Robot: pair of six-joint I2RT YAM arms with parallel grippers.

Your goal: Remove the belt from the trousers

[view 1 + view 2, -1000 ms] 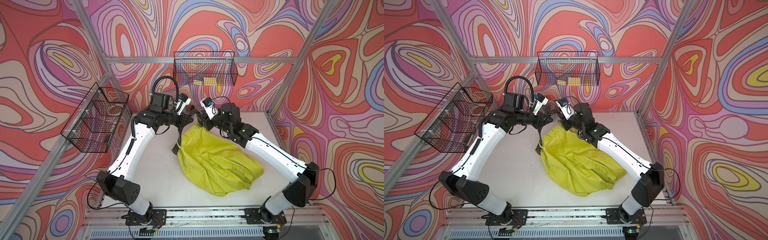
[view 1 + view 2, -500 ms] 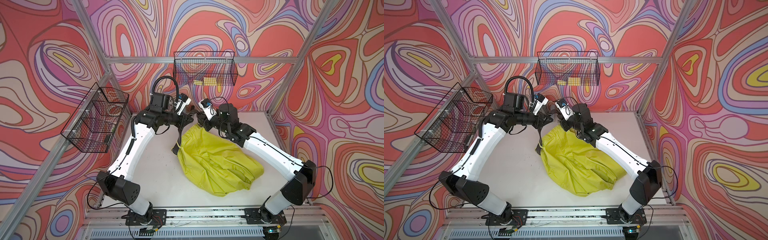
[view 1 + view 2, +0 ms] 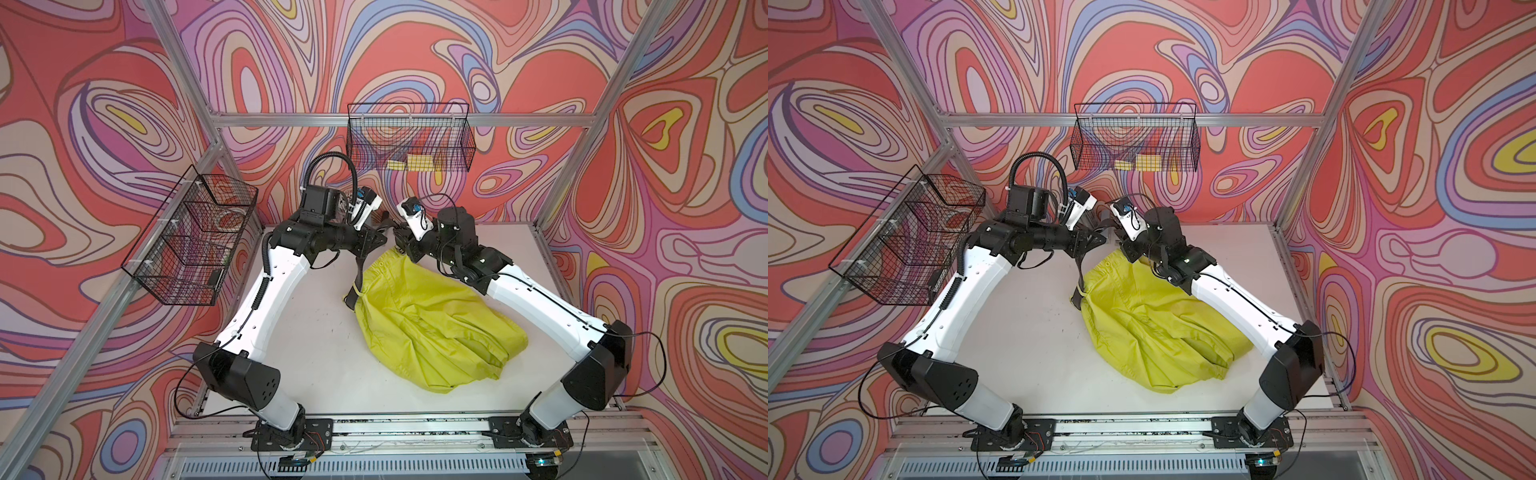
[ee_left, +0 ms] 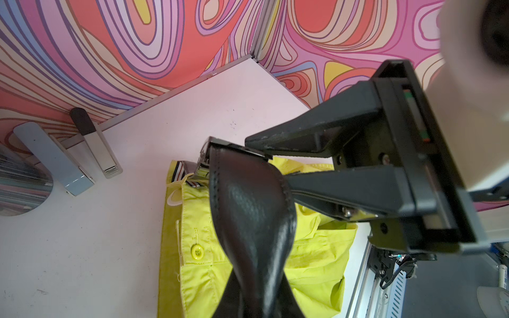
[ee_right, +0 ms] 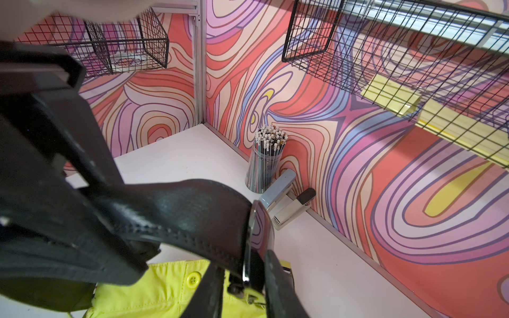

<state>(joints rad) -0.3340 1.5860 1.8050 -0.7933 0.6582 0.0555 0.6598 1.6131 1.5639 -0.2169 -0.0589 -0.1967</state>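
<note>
Left: no change over last second. Pressed together on belt (image 4: 248, 214) just beside buckle (image 4: 206, 150) with left gripper (image 4: 271, 168), held up above table (image 3: 307, 340). Middle: hanging from there down into waistband of trousers (image 3: 424, 328), same as before. Trousers heaped mid-table, unmoved. Right: nudged in closer to buckle end with right gripper (image 3: 397, 240), fingers right by belt. Spread, not pinching. Reads as setting up a second hold near buckle. Long length already pulled free, so removal well under way. Judged mostly out of loops, only far end still threaded.
</note>
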